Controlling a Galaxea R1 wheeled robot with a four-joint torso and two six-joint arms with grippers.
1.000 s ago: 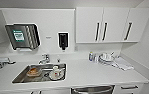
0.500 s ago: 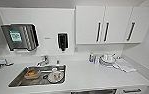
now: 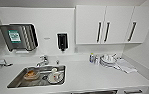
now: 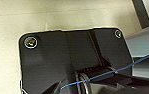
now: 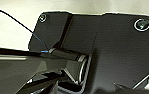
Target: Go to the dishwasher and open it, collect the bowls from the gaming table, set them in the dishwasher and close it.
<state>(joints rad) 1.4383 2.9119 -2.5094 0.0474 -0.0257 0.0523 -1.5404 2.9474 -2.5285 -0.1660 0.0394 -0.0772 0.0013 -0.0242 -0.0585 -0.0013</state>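
I face a white kitchen counter (image 3: 95,77) from close up. A dark strip (image 3: 95,92) at the counter's front edge, below me, may be the top of the dishwasher; I cannot tell for sure. The bowls and the gaming table are out of view. In the left wrist view the robot's dark plate (image 4: 65,62) hangs over a pale floor. The right wrist view has the same kind of plate (image 5: 102,50) over a light surface.
A steel sink (image 3: 17,81) holds a clear bowl with orange contents (image 3: 31,74) and white dishes (image 3: 55,76). Behind it are a tap (image 3: 43,60), a towel dispenser (image 3: 18,37) and a soap dispenser (image 3: 62,42). White plates (image 3: 108,60) stand under wall cabinets (image 3: 105,25).
The whole head view has shifted: the counter looks nearer and the cabinet fronts below it have slid down towards the picture's edge. Nothing on the counter has moved.
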